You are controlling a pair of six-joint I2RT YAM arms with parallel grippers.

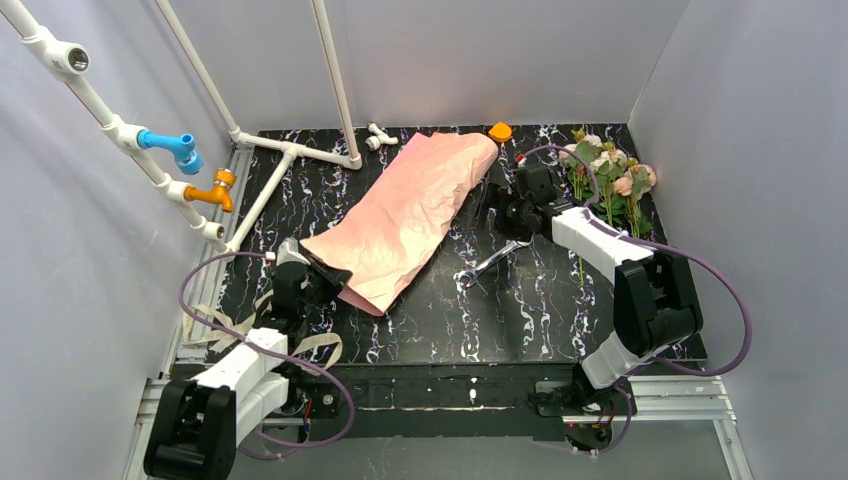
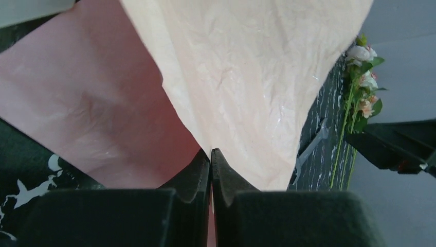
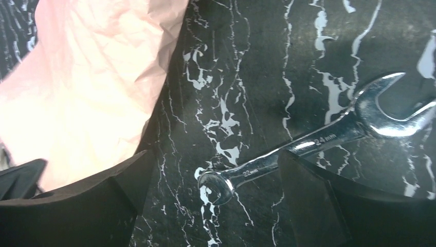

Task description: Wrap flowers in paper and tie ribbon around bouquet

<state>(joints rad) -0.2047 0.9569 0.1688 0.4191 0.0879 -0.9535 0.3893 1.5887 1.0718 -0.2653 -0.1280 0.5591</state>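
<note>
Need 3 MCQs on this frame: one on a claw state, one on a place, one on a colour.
1. The left claw is:
A. wide open
B. shut on the paper's near corner
C. shut on nothing

2. The flowers lie:
A. on the paper
B. at the table's far right
C. at its near left edge

3. The spanner is:
A. shiny silver
B. orange
C. blue

Answers:
1 B: the left wrist view shows the claw pinched on the sheet.
2 B: the top view has them there, off the sheet.
3 A: it gleams like chrome in the right wrist view.
</note>
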